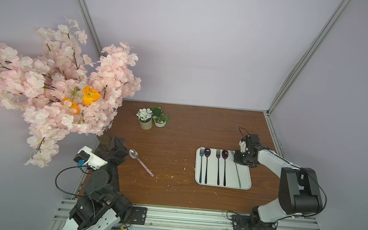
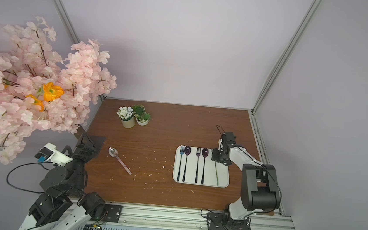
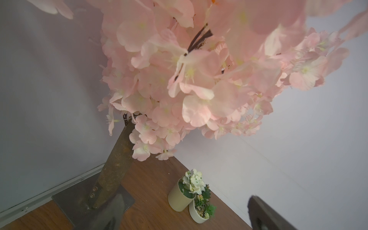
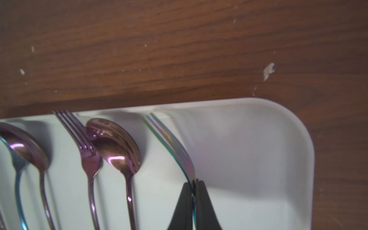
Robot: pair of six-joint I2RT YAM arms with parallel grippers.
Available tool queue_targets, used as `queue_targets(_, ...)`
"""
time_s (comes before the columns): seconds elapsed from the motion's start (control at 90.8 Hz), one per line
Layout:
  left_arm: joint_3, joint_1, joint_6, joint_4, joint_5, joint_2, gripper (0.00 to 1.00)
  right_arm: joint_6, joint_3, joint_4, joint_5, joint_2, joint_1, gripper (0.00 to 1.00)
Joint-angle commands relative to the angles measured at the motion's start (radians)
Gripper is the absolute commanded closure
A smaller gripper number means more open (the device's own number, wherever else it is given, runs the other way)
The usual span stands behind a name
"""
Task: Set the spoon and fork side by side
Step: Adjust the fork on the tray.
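- At table left, your left gripper (image 1: 117, 147) gapes empty; loose spoon (image 1: 142, 164) lies near it.
- On the tray (image 1: 222, 186), your right gripper (image 4: 194, 186) pinches the rainbow fork (image 4: 176, 148) by its neck.
- Thin pinch: fork may swivel or slip.
- Only right wrist view shows that grip; top views hide it.

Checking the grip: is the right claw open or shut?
The right claw is shut on the iridescent fork: both fingers pinch its neck.
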Motion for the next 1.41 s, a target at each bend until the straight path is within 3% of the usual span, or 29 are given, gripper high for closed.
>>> queue_targets(0.0, -0.005, 0.01, 0.002, -0.002, 0.008, 0.007, 0.0, -0.006, -0.002, 0.021, -0.062, -0.008, -0.029, 0.96)
queue_targets(0.242, -0.004, 0.01, -0.003, -0.005, 0.012, 0.011, 0.0, 0.036, -0.052, 0.077, -0.304, -0.004, -0.1, 0.97)
queue_targets(0.418, -0.006, 0.01, -0.005, -0.007, 0.013, 0.006, 0.0, 0.1, -0.1, 0.15, -0.392, 0.017, -0.106, 0.97)
queue_targets(0.76, -0.006, 0.01, -0.005, -0.008, 0.011, 0.007, 0.0, 0.055, -0.091, 0.093, -0.231, -0.004, -0.115, 0.85)
queue_targets(1.057, -0.003, 0.01, -0.004, -0.009, 0.013, 0.008, 0.0, 0.027, -0.072, 0.049, -0.181, -0.056, -0.126, 0.76)
queue_targets(1.266, -0.002, 0.01, -0.009, -0.006, 0.016, 0.012, 0.0, 0.005, -0.038, -0.016, -0.141, -0.15, -0.109, 0.68)
queue_targets(1.398, 0.005, 0.01, 0.0, 0.006, 0.014, 0.025, 0.0, -0.014, -0.002, -0.064, -0.027, -0.218, -0.059, 0.61)
